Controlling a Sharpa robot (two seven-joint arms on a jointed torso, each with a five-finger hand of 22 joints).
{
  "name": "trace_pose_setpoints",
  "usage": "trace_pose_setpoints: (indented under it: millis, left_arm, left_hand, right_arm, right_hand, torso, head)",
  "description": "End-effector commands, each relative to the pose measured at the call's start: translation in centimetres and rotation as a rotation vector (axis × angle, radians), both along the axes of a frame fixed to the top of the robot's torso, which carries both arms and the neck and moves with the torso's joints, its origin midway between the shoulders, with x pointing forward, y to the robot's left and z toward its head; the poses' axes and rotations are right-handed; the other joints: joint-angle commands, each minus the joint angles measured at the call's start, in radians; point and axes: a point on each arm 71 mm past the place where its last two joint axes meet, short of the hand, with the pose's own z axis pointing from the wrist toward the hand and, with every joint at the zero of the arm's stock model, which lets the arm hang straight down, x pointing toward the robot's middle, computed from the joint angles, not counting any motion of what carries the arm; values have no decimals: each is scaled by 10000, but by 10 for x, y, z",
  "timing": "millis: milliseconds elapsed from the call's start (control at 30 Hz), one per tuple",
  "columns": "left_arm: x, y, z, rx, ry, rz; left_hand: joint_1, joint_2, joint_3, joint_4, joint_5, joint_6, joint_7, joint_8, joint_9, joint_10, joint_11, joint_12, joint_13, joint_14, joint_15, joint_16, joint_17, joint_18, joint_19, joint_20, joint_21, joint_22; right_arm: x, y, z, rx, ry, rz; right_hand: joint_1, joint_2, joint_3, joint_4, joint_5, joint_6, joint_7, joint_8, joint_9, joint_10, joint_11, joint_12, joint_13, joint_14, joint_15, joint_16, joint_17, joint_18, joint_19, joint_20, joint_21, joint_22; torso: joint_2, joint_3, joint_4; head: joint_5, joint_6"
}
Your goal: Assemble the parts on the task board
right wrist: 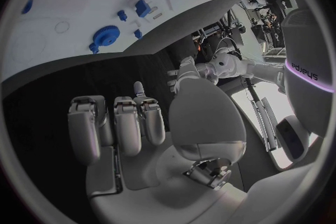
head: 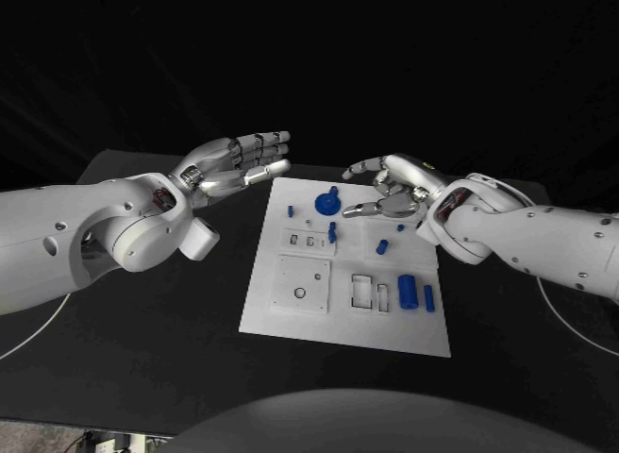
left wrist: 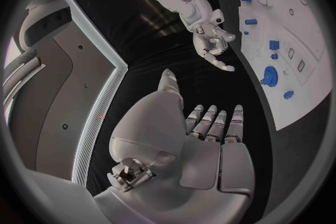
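Observation:
The white task board (head: 348, 326) lies in the middle of the black table. A blue gear (head: 328, 201) and a small blue piece (head: 291, 210) sit near its far edge. A blue peg (head: 333, 231) and a blue block (head: 382, 246) stand further in, and a blue cylinder (head: 408, 291) lies beside a thin blue bar (head: 428, 298) at the near right. My left hand (head: 239, 162) hovers off the board's far left corner, fingers straight and apart, holding nothing. My right hand (head: 392, 189) hangs over the far right of the board beside the gear, fingers loosely apart and empty.
Recesses in the board (head: 307, 283) show as outlined squares and slots near its middle. The black table is bare around the board. The left wrist view shows the board (left wrist: 308, 89) with the gear (left wrist: 269, 74) and my right hand (left wrist: 210, 33).

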Motion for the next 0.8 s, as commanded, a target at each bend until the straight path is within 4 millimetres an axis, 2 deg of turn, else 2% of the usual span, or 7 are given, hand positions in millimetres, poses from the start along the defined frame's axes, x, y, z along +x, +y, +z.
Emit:
trace_pose_setpoints:
  millis: [33,200,267,400,467,633,800]
  left_arm:
    - [1,-1,1,1213,-982,320]
    - [4,2,7,2544,-1668,595]
    - [9,2,13,3163,-1989,623]
    - [18,-5,23,4861,-2357,240]
    - [23,-11,28,6120,-2392,-171]
    - [32,-26,29,9104,-2236,-1029]
    - [41,-42,26,11076,-1719,-1232]
  left_hand:
    - [-525,-318,30,14,-912,195,113,95,21,695,166,808,154,1184,106,1289,277,119,1150,-20,759,312]
    - [-1159,-575,110,-127,-914,568,259,221,72,3686,161,3265,927,6027,-22,5144,1625,230,5853,-256,3519,1492]
    - [-1376,-613,-26,-61,-987,1010,321,402,130,5519,-303,4669,1522,7672,-656,6783,2418,216,7502,-662,4651,2036]
    - [-1989,-578,-283,-28,-804,3692,403,1546,503,7463,-1401,7847,3280,8664,-1541,9577,4184,96,8691,-1625,6547,3213]
    - [-2271,-667,-424,-4,-991,4303,322,1744,562,7477,-1316,8836,3988,9886,-1660,11231,6986,5,8434,-1702,7306,3866]
    - [-3308,-451,-745,14,-936,6071,65,2426,846,13885,-1678,13553,14757,14848,-1938,14378,15390,-954,11824,-1987,12325,11204]
    - [-4141,-180,-1048,-65,-902,8162,-332,3205,1252,14078,-1824,13627,15130,14849,-2064,14379,15392,-1507,13568,-2095,14074,14450]
  right_arm:
    - [-6,-14,18,1083,-763,230]
    - [-15,-46,34,1367,-1283,-299]
    - [-16,-56,38,1445,-1303,-548]
    - [-18,-67,39,1478,-1206,-851]
    - [-18,-69,39,1466,-1098,-938]
    - [-19,-70,39,1480,-977,-1056]
    - [-18,-69,37,1434,-775,-1072]
  right_hand:
    - [-513,288,-128,-11,-34,159,-11,81,-27,1041,53,39,2635,1060,53,34,2629,-18,665,19,127,2469]
    - [-986,1384,-113,-68,-37,607,33,290,-25,1041,83,39,2635,1060,72,34,2629,-112,944,35,435,2593]
    - [-1008,1627,-143,-59,-28,689,23,324,-35,1041,75,39,2635,1060,67,34,2629,-136,1013,35,510,2624]
    - [-1019,2020,-218,-68,5,784,46,357,-70,1041,92,39,2635,1060,79,34,2629,-140,1025,45,524,2630]
    - [-969,2158,-255,-64,23,798,56,356,-93,1041,103,39,2635,1060,87,34,2629,-140,1025,54,524,2630]
    - [-870,2459,-344,-67,266,811,73,345,-153,1041,121,39,2635,1060,106,34,2629,-140,1025,72,524,2630]
    - [-837,2551,-405,-70,395,831,75,348,-176,1041,123,39,2635,1060,110,34,2629,-140,1025,78,524,2630]
  torso:
    - [-37,3,-63]
    - [-78,68,-177]
    - [-93,106,-233]
    - [-143,168,-369]
    - [-145,196,-466]
    - [-147,294,-641]
    - [-147,338,-747]
  head:
    - [-4,-1]
    - [41,-1]
    - [67,-1]
    - [176,-1]
    - [231,-1]
    - [268,-1]
    - [341,-1]
